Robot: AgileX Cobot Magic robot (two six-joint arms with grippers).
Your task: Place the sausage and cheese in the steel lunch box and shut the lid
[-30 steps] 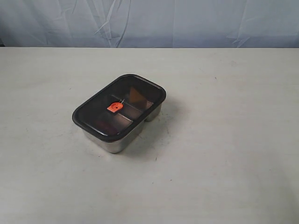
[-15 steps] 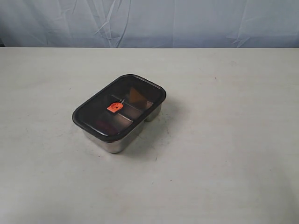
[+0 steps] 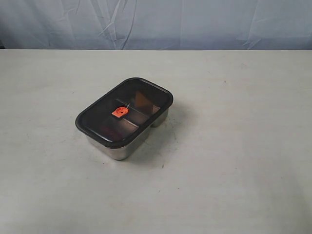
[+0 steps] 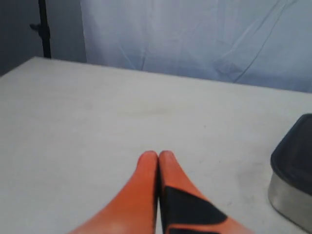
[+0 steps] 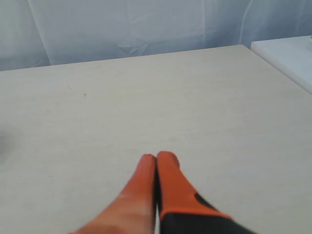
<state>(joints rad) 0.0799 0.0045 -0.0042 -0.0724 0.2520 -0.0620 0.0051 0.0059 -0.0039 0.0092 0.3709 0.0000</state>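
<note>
Steel lunch box [image 3: 117, 148] sits on the table [image 3: 234, 161], a little toward the left edge from the middle and well apart from every edge. Long axis runs diagonally: one short end toward the near-left corner of the table, the other toward the far-right corner.

Lid [image 3: 102, 119] is on, seated flat on the rim, same orientation as the box. Orange tab [image 3: 119, 111] at the lid's centre.

Seen dimly through the dark lid:
- cheese [image 3: 142, 100], an orange-brown shape in the far-right compartment; which way it points cannot be read.
- sausage [image 3: 110, 129], a faint reddish patch in the near-left compartment; its axis cannot be read.

Left gripper [image 4: 157, 157]: orange fingers pressed together, nothing between them, above bare table, with the box well off to its right.

Right gripper [image 5: 156, 158]: fingers likewise together, holding nothing, over bare table.

Neither gripper shows in the exterior view.
</note>
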